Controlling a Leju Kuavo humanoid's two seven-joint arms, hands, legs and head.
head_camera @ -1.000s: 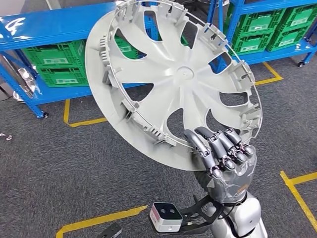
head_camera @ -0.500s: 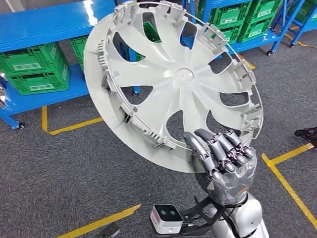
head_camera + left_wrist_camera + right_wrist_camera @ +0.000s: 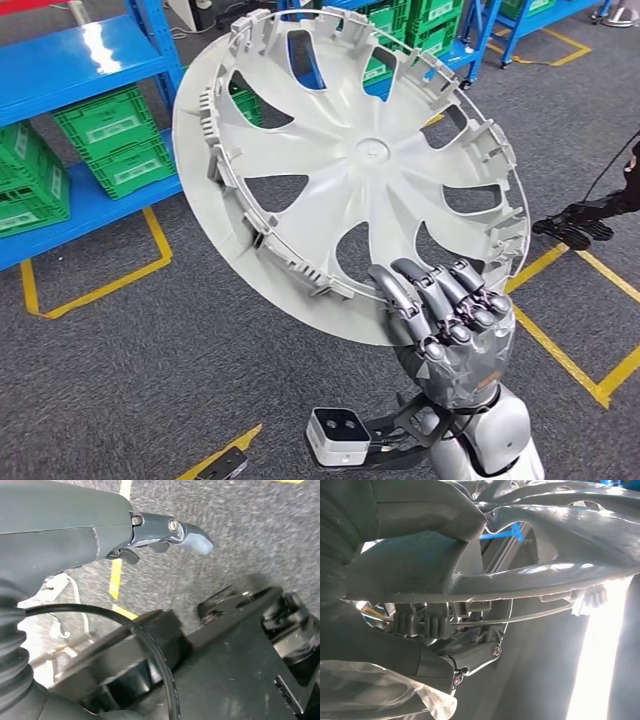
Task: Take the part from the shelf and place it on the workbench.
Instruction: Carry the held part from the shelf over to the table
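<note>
In the head view you see the wheel cover (image 3: pixel 355 170) tilted above the right hand (image 3: pixel 453 330), whose fingers are curled over its lower rim; no workbench is visible.

In the left wrist view the left hand (image 3: pixel 113 535) holds nothing, fingers apparently straight.

In the right wrist view the thumb (image 3: pixel 429 510) and fingers (image 3: pixel 471 655) clamp the rim.

Pale grey spoked wheel cover (image 3: pixel 355 160), tilted, inner clipped side up, aloft above carpet.
</note>
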